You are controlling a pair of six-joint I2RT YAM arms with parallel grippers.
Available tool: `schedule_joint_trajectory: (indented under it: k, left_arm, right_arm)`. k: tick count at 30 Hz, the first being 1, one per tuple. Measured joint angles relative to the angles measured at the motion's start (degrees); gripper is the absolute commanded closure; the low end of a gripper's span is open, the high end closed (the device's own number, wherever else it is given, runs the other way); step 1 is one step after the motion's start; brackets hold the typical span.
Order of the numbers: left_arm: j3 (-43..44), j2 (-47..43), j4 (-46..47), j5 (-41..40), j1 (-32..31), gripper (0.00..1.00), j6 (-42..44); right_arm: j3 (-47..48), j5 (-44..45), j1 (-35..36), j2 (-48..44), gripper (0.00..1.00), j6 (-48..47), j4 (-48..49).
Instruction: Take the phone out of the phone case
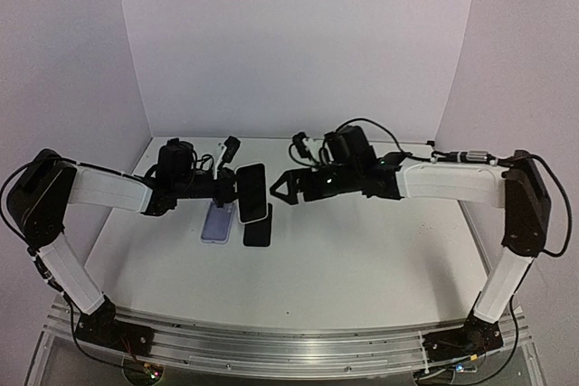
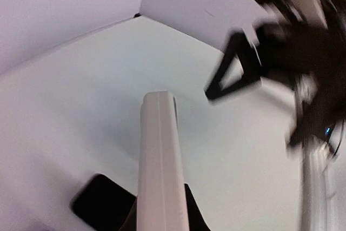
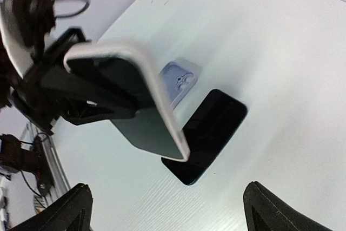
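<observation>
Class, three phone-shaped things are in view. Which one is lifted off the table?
The phone in the white case, gripped by the left tool. The lilac one and the black one lie flat on the table.

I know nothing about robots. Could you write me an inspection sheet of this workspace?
Surface: white table.
Job's things: white-cased phone, held up off the table.
Clutter: black phone and lilac case, lying flat side by side.
End effectors: left end effector shut on the white-cased phone; right end effector open, facing it, apart.
Cables: black cables looping over both wrists.
Surroundings: plain pale walls; metal rail at near edge.
</observation>
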Motion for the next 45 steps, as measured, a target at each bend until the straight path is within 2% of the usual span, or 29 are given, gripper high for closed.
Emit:
schedule_joint_trajectory:
  k: [5,6,9,12,15,21,24,28,30,31,32,33,34,35,36,39,41,43,45]
  left_arm:
    - [-13.1,-6.1,14.0,5.0,0.7,1.0,47.8]
    - [-15.6,-5.5,18.8,6.0,0.5,1.0,57.5]
    - [-19.0,0.6,30.0,8.9,0.1,1.0,79.0]
    - [-19.4,5.4,34.8,10.7,0.2,1.0,93.3]
    - [-19.4,6.1,38.0,12.3,0.2,1.0,101.8]
    - [-19.3,6.1,42.8,15.2,0.1,1.0,109.4]
    - [-19.4,6.1,43.1,16.5,-0.1,1.0,110.8]
    - [-19.4,6.0,44.1,17.3,-0.1,1.0,111.3]
    - [-19.5,5.9,44.7,17.3,-0.1,1.0,111.2]
    - [-19.6,5.9,45.1,17.4,-0.1,0.97,111.0]
    - [-19.8,5.8,46.1,17.5,0.0,0.88,110.7]
    - [-19.9,5.6,47.9,18.0,0.2,0.65,110.1]
    - [-20.0,4.8,49.3,18.0,0.2,0.48,109.6]
    - [-20.0,4.0,49.5,17.7,0.2,0.33,109.0]
    - [-20.2,3.3,49.5,17.6,0.1,0.23,108.3]
    - [-22.3,0.4,47.1,17.5,-0.2,0.13,105.1]
    - [-23.7,-2.9,41.4,16.3,-0.3,0.06,101.4]
    - [-23.5,-8.7,28.8,15.1,-0.3,0.04,95.6]
    - [-20.1,-14.6,14.1,15.8,0.1,0.06,88.5]
  right_arm:
    - [-1.8,-6.6,-7.3,-7.0,0.05,4.7,0.3]
    - [-1.6,-7.3,-7.7,-7.1,0.06,5.9,0.5]
    - [0.8,-11.1,-7.2,-4.0,0.1,10.8,0.3]
    - [4.4,-15.0,-6.1,1.9,0.11,16.3,1.4]
    - [5.9,-17.7,-4.6,6.2,0.14,19.9,2.4]
    - [8.4,-22.4,-1.3,11.2,0.27,24.9,5.2]
    - [9.7,-24.6,-0.3,13.8,0.41,27.9,9.6]
    - [10.8,-26.2,-0.3,16.4,0.77,30.9,13.3]
    - [11.1,-27.1,-0.5,17.2,0.92,32.3,14.4]
    - [11.1,-28.2,-0.7,17.4,0.98,32.8,15.4]
    - [11.1,-29.8,-0.9,17.5,1.0,32.9,16.8]
    - [11.2,-31.9,-1.1,17.5,1.0,32.5,18.6]
    - [11.3,-33.0,-1.2,17.3,1.0,32.0,20.4]
    - [11.4,-32.8,-1.2,16.9,1.0,31.7,21.1]
    - [11.4,-32.2,-1.1,16.5,1.0,31.2,21.3]
    - [9.6,-28.8,-0.6,14.8,1.0,27.9,19.9]
    - [7.3,-26.9,-0.9,13.1,1.0,25.5,18.4]
    - [5.4,-24.7,-1.1,10.2,1.0,21.3,15.4]
    - [5.2,-21.3,-1.2,7.0,1.0,15.8,11.6]
